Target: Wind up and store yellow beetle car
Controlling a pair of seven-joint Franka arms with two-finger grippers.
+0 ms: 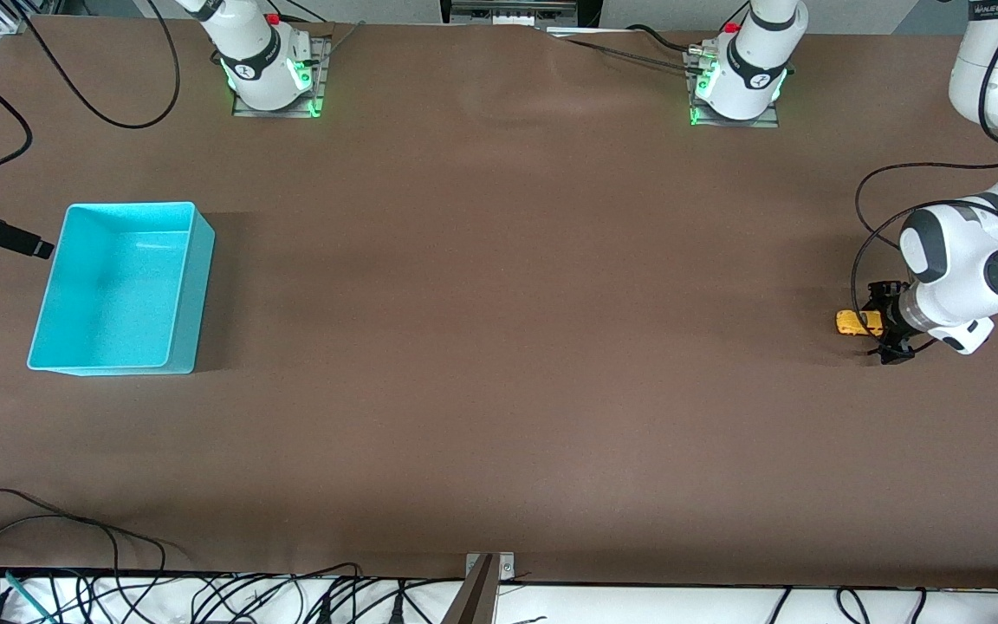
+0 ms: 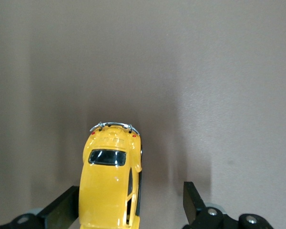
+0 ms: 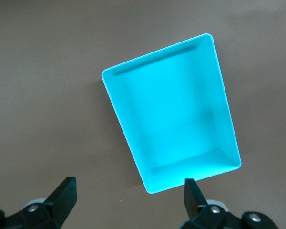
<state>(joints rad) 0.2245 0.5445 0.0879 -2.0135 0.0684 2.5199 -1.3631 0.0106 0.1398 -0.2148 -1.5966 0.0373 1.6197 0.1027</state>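
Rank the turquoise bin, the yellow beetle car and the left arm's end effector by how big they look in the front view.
1. turquoise bin, by far the largest.
2 and 3. left end effector and yellow beetle car: both small and alike in size; the end effector hides part of the car, so these two stay unranked.

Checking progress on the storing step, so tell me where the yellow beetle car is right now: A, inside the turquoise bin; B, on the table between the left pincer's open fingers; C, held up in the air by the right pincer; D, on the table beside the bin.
B: the yellow beetle car sits on the brown table between the open fingers of the left pincer, and the turquoise bin holds nothing.
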